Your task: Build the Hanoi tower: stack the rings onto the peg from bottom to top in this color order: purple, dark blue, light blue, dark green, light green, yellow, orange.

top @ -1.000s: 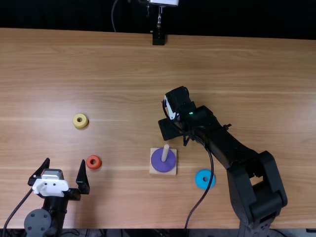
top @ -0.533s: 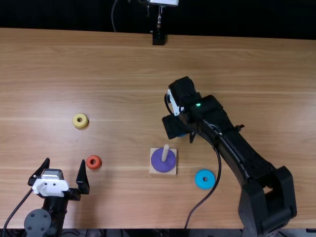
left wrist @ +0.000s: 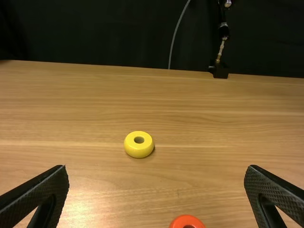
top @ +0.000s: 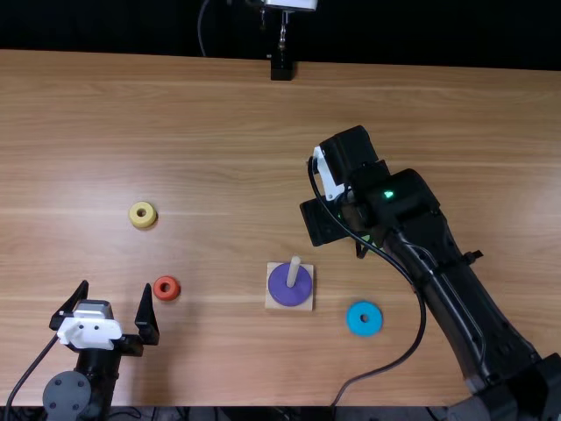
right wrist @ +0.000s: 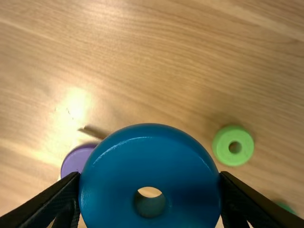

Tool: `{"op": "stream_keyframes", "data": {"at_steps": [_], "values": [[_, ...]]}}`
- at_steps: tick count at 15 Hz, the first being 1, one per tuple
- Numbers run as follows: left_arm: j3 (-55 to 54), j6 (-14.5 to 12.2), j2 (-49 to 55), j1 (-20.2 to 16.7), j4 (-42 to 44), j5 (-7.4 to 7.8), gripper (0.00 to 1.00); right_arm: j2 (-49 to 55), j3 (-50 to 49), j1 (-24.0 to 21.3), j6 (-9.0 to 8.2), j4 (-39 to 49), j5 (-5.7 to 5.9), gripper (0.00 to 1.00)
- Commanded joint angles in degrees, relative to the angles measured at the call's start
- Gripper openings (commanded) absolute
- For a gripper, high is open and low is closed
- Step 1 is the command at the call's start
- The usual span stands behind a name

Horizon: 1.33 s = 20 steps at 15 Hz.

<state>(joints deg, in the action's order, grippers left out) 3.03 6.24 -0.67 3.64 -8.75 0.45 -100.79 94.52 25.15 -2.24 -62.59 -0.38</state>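
No readable text, labels, brands, numbers or signs can be made out in any of the views.

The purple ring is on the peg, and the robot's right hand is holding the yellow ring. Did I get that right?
Not quite: the right hand is holding the dark blue ring, as the right wrist view shows. The purple ring is on the peg, just as you said.
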Motion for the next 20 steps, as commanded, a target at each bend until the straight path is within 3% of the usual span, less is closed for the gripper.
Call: {"op": "stream_keyframes", "data": {"at_steps": [1,5,14,20], "values": [[-2.68,-0.23,0.67,-0.65,-1.16,0.71,1.00,2.80,2.86,0.69,0.13,-1.07,0.07,0.00],[-2.68,-0.23,0.67,-0.65,-1.27,0.71,1.00,6.66,4.44,1.57,0.03,-3.18,-0.25,0.00],[-2.68,-0.23,0.67,-0.65,-1.16,0.71,1.00,6.75,4.97,10.01,-0.71,-5.82,-0.46,0.00],[-2.68,-0.23,0.67,-0.65,-1.16,0.71,1.00,6.84,4.62,11.86,-0.82,-8.24,-0.46,0.00]]}}
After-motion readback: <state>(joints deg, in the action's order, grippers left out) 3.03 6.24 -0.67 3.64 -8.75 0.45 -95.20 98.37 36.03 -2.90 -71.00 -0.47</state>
